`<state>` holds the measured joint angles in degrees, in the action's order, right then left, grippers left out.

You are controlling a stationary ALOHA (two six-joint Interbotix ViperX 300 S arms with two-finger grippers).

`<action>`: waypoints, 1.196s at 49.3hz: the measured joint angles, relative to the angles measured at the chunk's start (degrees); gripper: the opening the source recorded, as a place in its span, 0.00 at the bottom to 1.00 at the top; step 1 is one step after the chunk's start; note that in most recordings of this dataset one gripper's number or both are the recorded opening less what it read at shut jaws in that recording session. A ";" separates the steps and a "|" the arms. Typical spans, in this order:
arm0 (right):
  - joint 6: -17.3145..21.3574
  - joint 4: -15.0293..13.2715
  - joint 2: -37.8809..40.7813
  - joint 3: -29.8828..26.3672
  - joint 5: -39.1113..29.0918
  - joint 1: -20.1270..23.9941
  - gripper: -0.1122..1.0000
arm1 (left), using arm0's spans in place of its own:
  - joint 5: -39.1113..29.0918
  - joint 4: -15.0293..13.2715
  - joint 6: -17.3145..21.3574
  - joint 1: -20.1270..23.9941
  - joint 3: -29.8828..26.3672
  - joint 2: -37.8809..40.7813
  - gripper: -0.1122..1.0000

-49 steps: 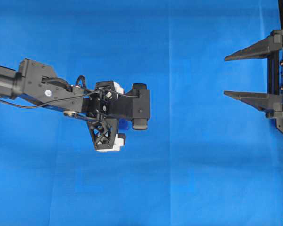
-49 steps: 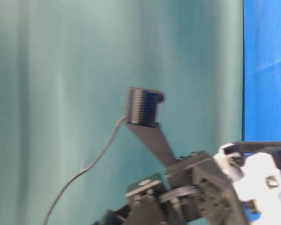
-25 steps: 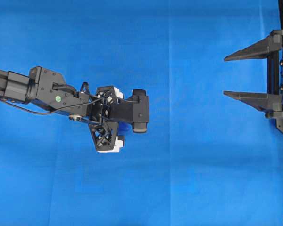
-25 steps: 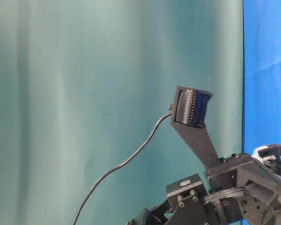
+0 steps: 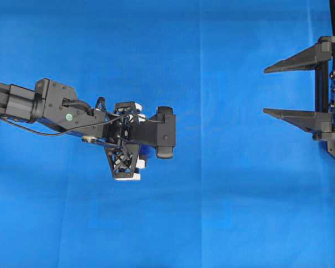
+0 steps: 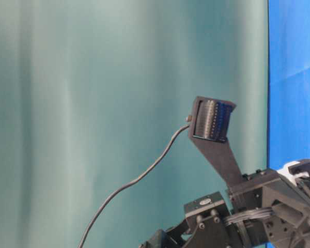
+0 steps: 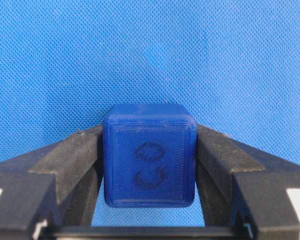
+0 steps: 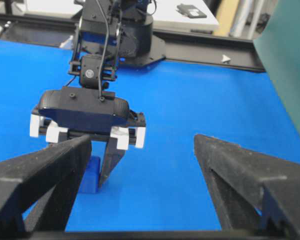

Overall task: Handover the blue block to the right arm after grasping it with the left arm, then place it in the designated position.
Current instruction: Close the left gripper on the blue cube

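blue block (image 7: 149, 156) sits on the cloth between the left gripper (image 7: 149, 165) fingers, which have just closed from wide to touch both sides — grasp made, lift next. overhead: right gripper (image 5: 293, 91) waits wide open and empty, well apart — bare blue cloth (image 5: 223, 184) between. right wrist view: block low under the left gripper.

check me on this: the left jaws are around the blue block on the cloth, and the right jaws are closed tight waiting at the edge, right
Not quite. The right gripper is not closed: the overhead view shows its jaws spread wide apart, with nothing between them. The rest holds: in the left wrist view the left gripper has its jaws against both sides of the blue block, which sits on the blue cloth.
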<state>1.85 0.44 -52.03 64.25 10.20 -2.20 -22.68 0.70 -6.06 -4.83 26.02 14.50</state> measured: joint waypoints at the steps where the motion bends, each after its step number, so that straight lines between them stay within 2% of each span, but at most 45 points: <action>1: 0.00 0.00 0.00 0.09 0.09 -0.09 0.98 | 0.00 0.00 0.09 0.09 0.00 -0.09 0.51; 16: 0.00 0.00 0.00 0.09 0.09 0.00 0.98 | -0.26 -0.09 0.09 0.26 -0.09 -0.09 0.51; 22: 0.00 0.00 0.00 0.09 0.00 -0.09 0.98 | -2.29 0.00 0.00 0.35 -0.62 -0.09 0.51; 37: 0.00 -0.09 0.00 0.09 0.00 -0.09 0.98 | -11.34 0.00 -0.53 0.53 -3.78 -3.16 0.51; 59: 0.00 0.00 0.00 0.09 -0.44 -0.09 0.98 | -26.10 -0.09 -0.44 0.53 -11.60 -10.81 0.51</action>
<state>1.85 0.44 -52.03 64.34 9.76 -2.29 -48.78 0.62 -6.50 -4.31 14.41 3.69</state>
